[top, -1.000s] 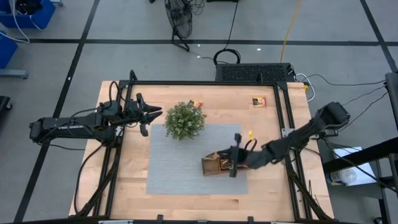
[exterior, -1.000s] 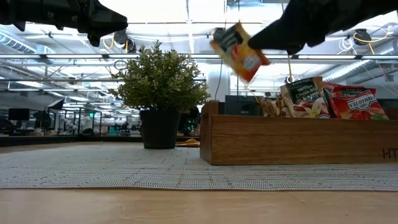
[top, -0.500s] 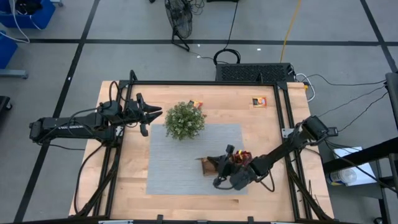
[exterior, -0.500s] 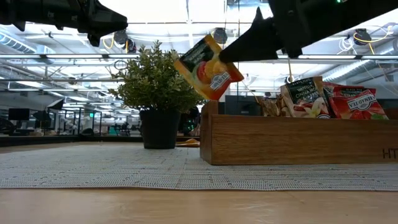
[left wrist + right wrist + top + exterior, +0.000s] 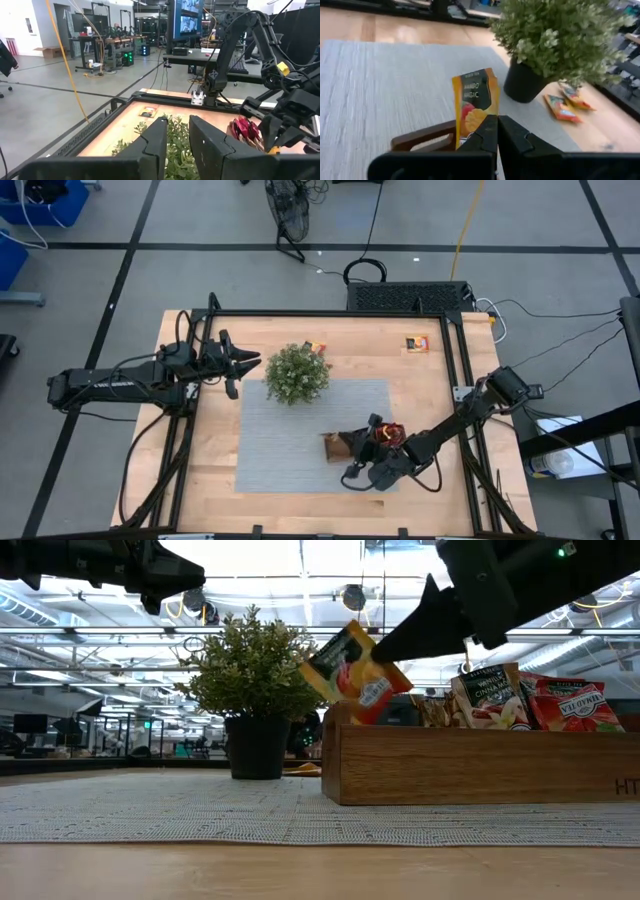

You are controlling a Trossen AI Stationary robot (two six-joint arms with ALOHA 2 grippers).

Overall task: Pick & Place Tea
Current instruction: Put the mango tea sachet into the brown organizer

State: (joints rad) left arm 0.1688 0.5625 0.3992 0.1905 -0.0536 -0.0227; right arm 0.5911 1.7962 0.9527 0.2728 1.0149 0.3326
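Right pincer clamps an orange tea sachet by its lower edge, long axis upright

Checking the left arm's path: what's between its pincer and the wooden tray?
High view: the leafy green potted plant stands between left pincer and brown wooden tray.
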